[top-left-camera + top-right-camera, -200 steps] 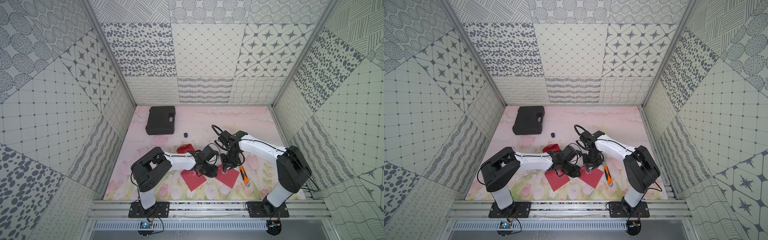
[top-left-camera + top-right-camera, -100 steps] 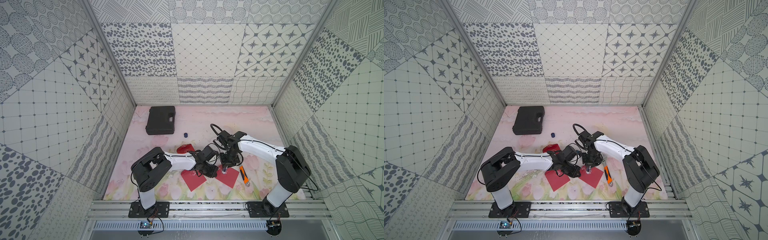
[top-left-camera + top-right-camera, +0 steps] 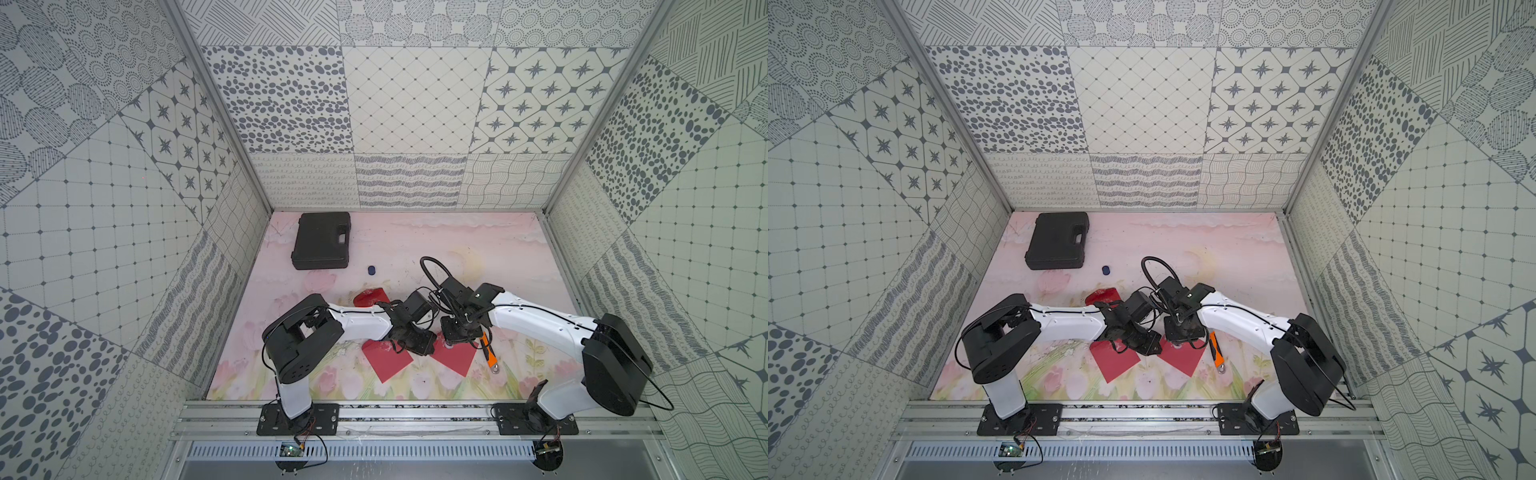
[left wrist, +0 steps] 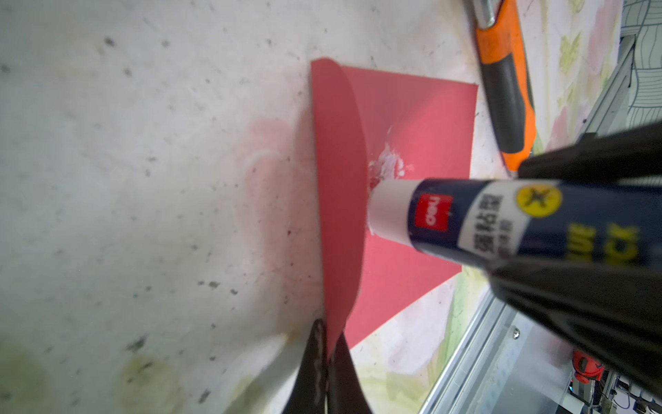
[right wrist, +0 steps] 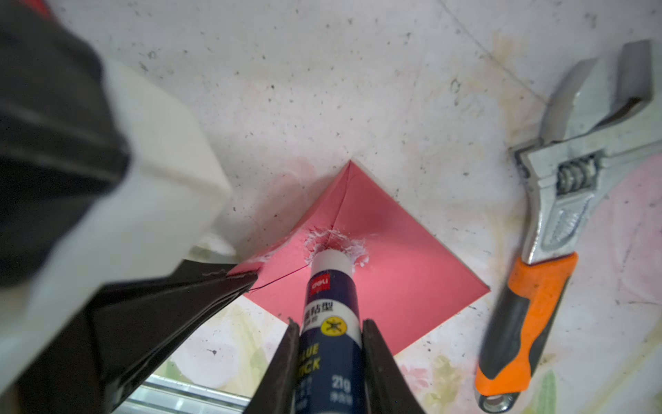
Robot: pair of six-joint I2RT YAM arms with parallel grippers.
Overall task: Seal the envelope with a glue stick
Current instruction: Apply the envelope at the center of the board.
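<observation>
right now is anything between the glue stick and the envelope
Nothing visible. The glue stick presses tip-down on the envelope, in a white smear. The left gripper holds the flap up; the wrench lies beside it.

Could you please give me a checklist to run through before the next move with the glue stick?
1. Grip on the glue stick: ok, right hand shut on its barrel.
2. Tip contact: ok, it touches the envelope inside a white glue smear.
3. The flap out of the way: ok, left hand pinches its edge, holding it up.
4. Glue coverage: not ok, only one patch shows.
5. The wrench clear: ok, lying beside the envelope, apart from the stick.
6. The cap: ok, off and lying well away.
</observation>
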